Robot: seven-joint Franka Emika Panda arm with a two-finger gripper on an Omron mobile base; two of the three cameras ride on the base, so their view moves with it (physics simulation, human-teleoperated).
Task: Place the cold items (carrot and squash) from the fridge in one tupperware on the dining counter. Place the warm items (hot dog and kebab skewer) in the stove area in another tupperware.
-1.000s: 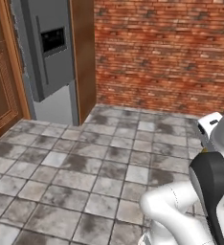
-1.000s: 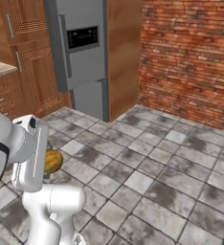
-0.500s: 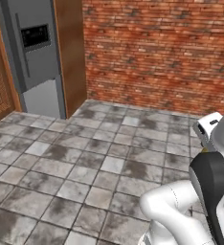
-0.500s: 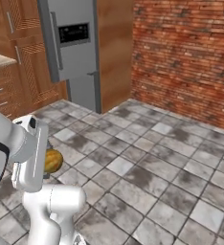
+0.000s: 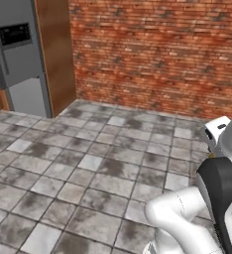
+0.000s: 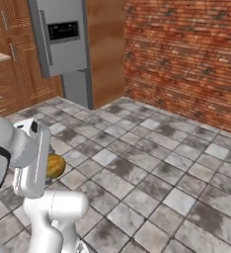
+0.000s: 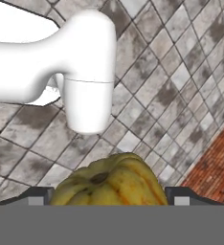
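Two surfaces fill most of the room ahead: a grey tiled floor and a red brick wall at twelve o'clock. In the left base view a steel fridge stands at ten o'clock with a wooden panel just beside it; in the right base view the same fridge sits at eleven o'clock, wooden cabinets next to it at nine o'clock. Nothing lies on the open tiles between the robot and the wall.

In the hand view the squash, yellow with orange streaks and ribbed, sits at six o'clock between the two dark fingertips of the gripper, which stand wide and appear to grip its sides. The right base view shows the squash tucked against the white forearm at nine o'clock.

Compared with a second ago, the whole scene has slid: the fridge now lies further toward the left edge and more brick wall fills both base views, so the base has turned. The squash keeps its place beside the arm.
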